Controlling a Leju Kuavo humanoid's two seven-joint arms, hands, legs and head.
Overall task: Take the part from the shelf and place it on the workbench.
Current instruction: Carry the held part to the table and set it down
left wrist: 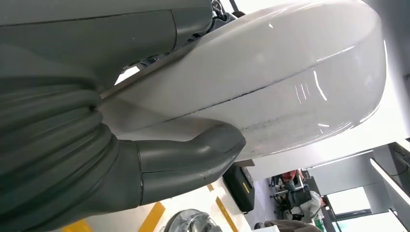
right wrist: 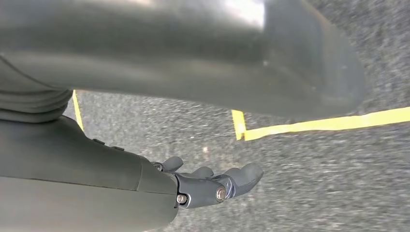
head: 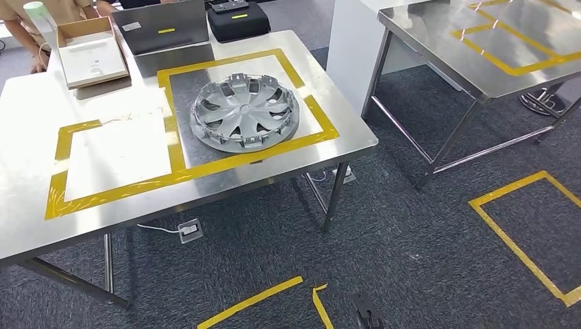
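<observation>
The steel workbench (head: 205, 195) takes up the left of the room in front of the robot, marked out with two yellow tape frames (head: 185, 171), and a grey wheel cover with curved spokes and clips round its rim lies flat on it inside the right-hand frame, near the bench's right front corner. To my eye the placing is not done yet: the part, a glossy white curved piece, is still at the left hand, off the bench. A second steel table (head: 479, 62) stands well apart to the right, across the dark carpet, and more yellow tape (head: 521, 240) marks the floor. At the far left corner of the bench sit an open cardboard box (head: 89, 51) and a dark case (head: 238, 22), with a person's arm (head: 27, 41) just beside the box. The cover has no long axis, being round; it lies ahead and somewhat left of centre. The right hand (right wrist: 212, 186) hangs low over the carpet, its fingers (right wrist: 244, 176) loosely curled and apart, holding nothing, far from the cover. The left hand (left wrist: 188, 164) shows its thick thumb lying against the glossy white curved part; whether it grips anything I cannot tell.
</observation>
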